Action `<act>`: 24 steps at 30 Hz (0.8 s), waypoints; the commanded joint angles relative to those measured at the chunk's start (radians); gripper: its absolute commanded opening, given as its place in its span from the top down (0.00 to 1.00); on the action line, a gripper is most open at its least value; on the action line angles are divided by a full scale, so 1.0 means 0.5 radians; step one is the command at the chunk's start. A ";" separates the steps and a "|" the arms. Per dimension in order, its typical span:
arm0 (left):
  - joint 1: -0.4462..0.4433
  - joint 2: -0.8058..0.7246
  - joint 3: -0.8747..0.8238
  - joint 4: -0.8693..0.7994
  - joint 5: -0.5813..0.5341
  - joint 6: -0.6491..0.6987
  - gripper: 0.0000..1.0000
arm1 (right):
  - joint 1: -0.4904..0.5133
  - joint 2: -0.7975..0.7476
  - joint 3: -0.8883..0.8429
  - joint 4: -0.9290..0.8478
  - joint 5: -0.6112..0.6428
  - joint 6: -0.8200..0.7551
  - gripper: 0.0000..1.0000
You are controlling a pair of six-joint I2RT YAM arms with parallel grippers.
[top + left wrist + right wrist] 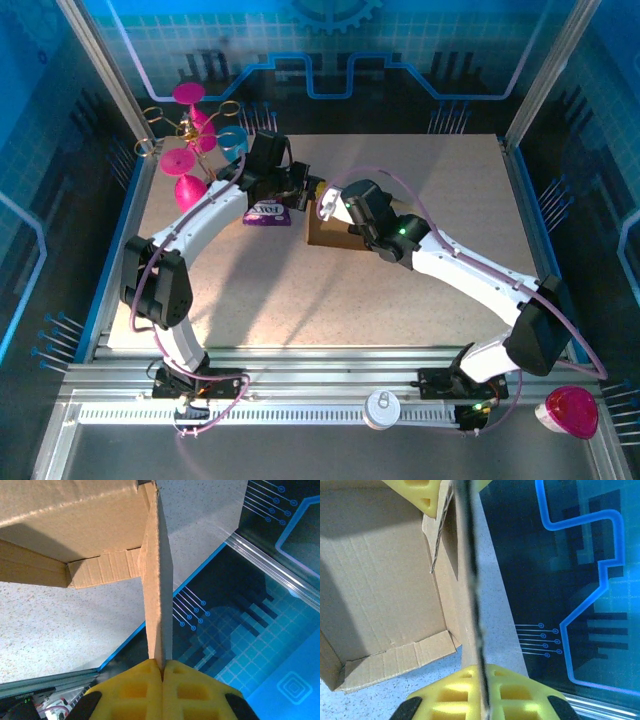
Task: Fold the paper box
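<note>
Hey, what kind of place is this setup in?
Probably a robot lab or demo cell: left arm and right arm bolted to an aluminium rail, a speckled table fenced by metal posts, blue circuit-print panels all round.

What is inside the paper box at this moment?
The paper box looks empty: bare cardboard floor and flaps in the right wrist view. The strip behind the upright panel edge is covered.

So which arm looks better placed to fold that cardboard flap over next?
Probably left: the left gripper pinches the paper box by a flap's edge. The right gripper pinches cardboard too, but its arm hangs over the box.
</note>
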 commanded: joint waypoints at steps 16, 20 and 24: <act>0.127 0.121 -0.332 0.465 0.347 0.354 1.00 | -0.475 -0.176 0.575 -0.799 -0.795 1.579 0.36; 0.147 0.178 -0.342 0.456 0.419 0.481 1.00 | -0.852 -0.140 0.598 -0.970 -1.072 2.080 0.35; 0.169 0.193 -0.362 0.432 0.434 0.523 1.00 | -1.213 0.004 0.569 -1.030 -1.465 2.403 0.38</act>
